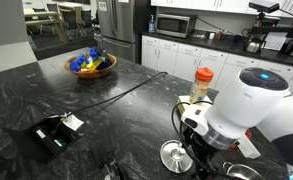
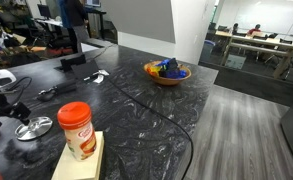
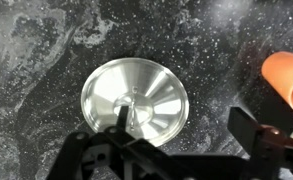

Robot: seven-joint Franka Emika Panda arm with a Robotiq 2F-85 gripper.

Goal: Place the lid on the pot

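Quick tally, going off the lid point(image 1: 173, 155): one lid, one pot point(image 1: 241, 172) just beside it, one orange-capped jar point(image 2: 76, 130) near it, one bowl point(image 1: 91, 66) of colorful stuff well apart from it, and one black cable point(image 1: 136, 88) running past.

Bowl point(image 1: 91, 66), red-lid jar point(image 2: 76, 130), blk cable point(image 1: 136, 87).

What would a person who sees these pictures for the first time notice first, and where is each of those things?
The shiny silver lid stands out most: it lies on the dark marbled counter, close below the open gripper in the wrist view. In both exterior views, a bowl of brightly coloured things sits farther along the counter. An orange-capped jar stands on a pale block near the lid.
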